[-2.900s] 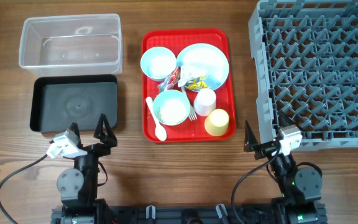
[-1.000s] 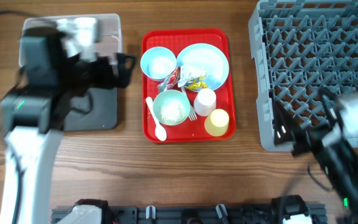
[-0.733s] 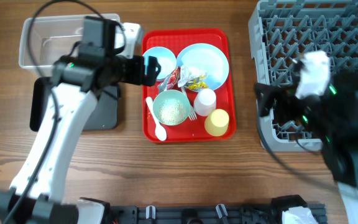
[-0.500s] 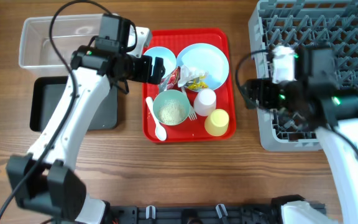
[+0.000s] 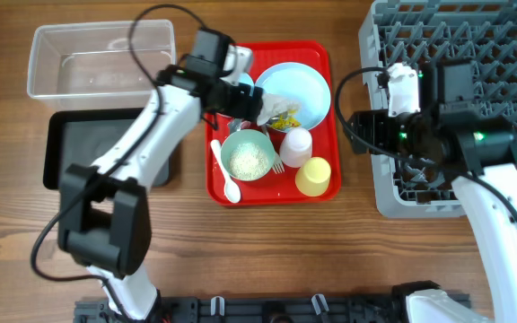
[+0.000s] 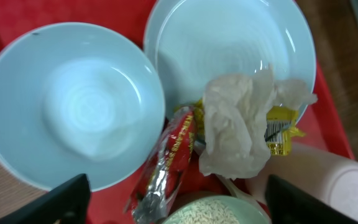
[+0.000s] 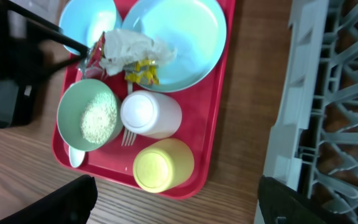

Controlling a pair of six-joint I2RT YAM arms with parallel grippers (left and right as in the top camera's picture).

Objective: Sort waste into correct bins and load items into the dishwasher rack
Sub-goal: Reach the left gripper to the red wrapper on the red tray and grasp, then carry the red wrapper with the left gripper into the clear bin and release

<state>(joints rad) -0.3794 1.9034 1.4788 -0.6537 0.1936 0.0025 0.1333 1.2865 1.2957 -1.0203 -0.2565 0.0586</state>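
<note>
Left gripper (image 6: 179, 202) spread wide above red wrapper (image 6: 169, 155) and tissue (image 6: 235, 124), upper centre of overhead frame. Right gripper (image 5: 357, 135) spread, right of centre, between red tray (image 5: 317, 54) and rack (image 5: 474, 45).

Robot test bench staged as a dish-clearing station.
A wood-grain table (image 5: 267, 260) has a left arm (image 5: 146, 139) and a right arm (image 5: 501, 215), both white, rising from a black rail (image 5: 267, 310) at its near edge. Laid out on the table are a red canteen tray (image 5: 272, 199) of dishes (image 5: 248, 154), a grey dishwasher rack (image 5: 474, 54), a clear tub (image 5: 101, 29) and a black tray (image 5: 88, 152).
</note>
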